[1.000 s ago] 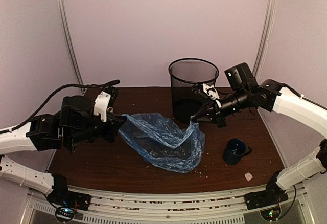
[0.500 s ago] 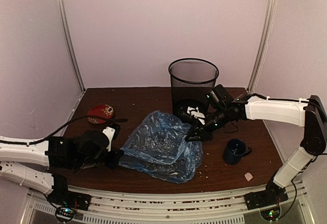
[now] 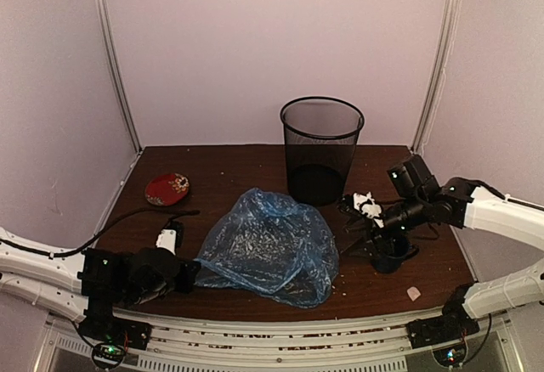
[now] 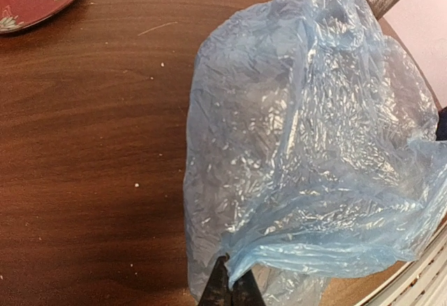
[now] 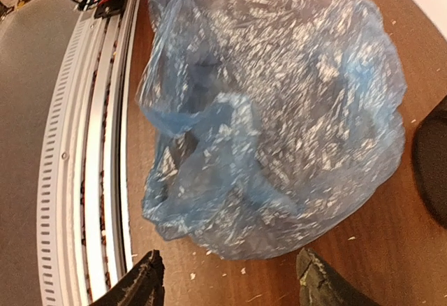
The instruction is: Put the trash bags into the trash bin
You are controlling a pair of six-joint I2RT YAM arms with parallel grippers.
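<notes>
The light-blue trash bag [image 3: 268, 245] lies puffed up in a heap on the brown table, in front of the black mesh trash bin [image 3: 321, 147]. My left gripper [image 3: 189, 272] is low at the bag's near-left corner, shut on a pinch of the film [image 4: 241, 260]; in the left wrist view the left gripper [image 4: 229, 288] has its tips pressed together on it. My right gripper [image 3: 355, 215] hangs just right of the bag, open and holding nothing. In the right wrist view the right gripper [image 5: 229, 260] has wide-spread fingers with the bag [image 5: 279, 103] lying beyond them, apart from both.
A dark blue mug [image 3: 393, 255] stands under the right arm, partly hidden by it. A red flowered plate [image 3: 167, 188] sits at the back left. A small pale scrap [image 3: 414, 293] and crumbs lie near the front right. The metal rail [image 5: 91, 166] borders the near edge.
My right gripper let go of the bag, opened wide and drew back right toward the mug. The left gripper dropped toward the near edge, still pinching. The bag settled into a heap.
</notes>
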